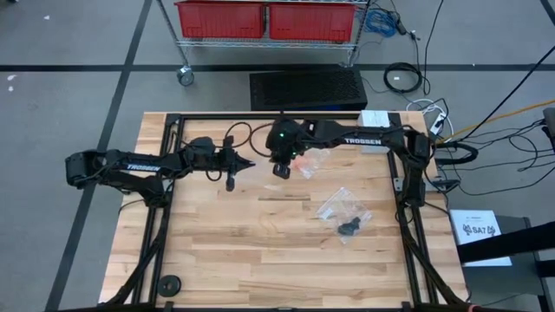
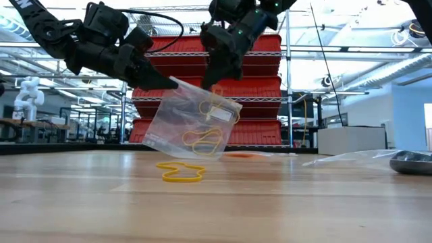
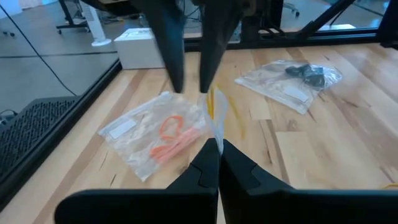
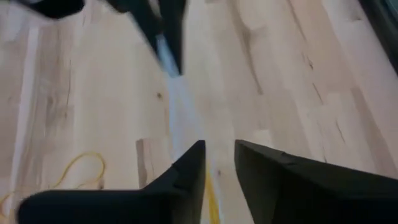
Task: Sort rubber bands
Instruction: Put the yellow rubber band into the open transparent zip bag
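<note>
three clear bags are in sight. one bag point(image 2: 192, 121) hangs in the air above the table point(image 1: 260, 251), tilted, with yellow rubber bands point(image 2: 202, 138) inside it; how many is hard to say, perhaps three or four loops overlapping. the left gripper point(image 2: 169, 82) pinches this bag's top corner, its fingers pressed fully together on the plastic, as the left wrist view also shows point(image 3: 212, 149). the right gripper point(image 2: 216, 74) sits at the bag's upper edge, at about three o'clock from the left one; its fingers point(image 4: 193, 168) stand slightly parted with the thin bag edge running between them, and whether they actually grip it cannot be told.

below the hanging bag, at six o'clock from it, one yellow band point(image 2: 179, 172) lies loose on the wood, twisted in a loop.

a second bag point(image 3: 155, 134) lies flat on the table and holds orange bands point(image 3: 171, 137), about two or three, bunched together. a third bag point(image 1: 342, 208), at about four o'clock from the right gripper in the high view, holds a dark clump of black bands point(image 1: 349, 229), too small to count.

beyond the table stands a wire cart with several tiers of red bins point(image 1: 264, 19).
</note>
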Robot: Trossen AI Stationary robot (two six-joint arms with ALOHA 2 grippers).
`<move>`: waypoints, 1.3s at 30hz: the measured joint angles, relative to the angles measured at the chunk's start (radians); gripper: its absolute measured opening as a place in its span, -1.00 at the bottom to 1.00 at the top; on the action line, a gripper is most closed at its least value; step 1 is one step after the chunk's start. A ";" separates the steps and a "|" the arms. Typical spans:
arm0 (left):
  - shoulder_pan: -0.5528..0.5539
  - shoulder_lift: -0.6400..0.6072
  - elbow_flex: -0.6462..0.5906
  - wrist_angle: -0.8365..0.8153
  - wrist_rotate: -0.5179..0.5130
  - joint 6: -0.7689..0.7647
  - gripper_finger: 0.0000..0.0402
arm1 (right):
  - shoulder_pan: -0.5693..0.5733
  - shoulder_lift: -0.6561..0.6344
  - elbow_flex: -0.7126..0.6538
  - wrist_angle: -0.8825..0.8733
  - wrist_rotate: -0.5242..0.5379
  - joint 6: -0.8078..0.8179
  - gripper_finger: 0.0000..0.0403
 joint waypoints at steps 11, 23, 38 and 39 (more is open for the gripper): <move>0.000 0.000 0.000 -0.009 0.000 0.008 -0.99 | 0.034 -0.128 -0.001 -0.139 0.157 0.001 -0.96; 0.000 0.000 0.000 -0.012 -0.003 0.007 -0.99 | 0.222 -0.227 -0.464 0.169 0.255 0.427 -0.55; 0.000 0.000 0.000 -0.007 -0.006 0.007 -0.99 | 0.254 -0.224 -0.732 0.692 0.640 0.563 -0.09; 0.000 0.000 0.000 -0.007 -0.008 0.007 -0.99 | 0.253 -0.220 -0.732 0.708 0.620 0.553 -0.13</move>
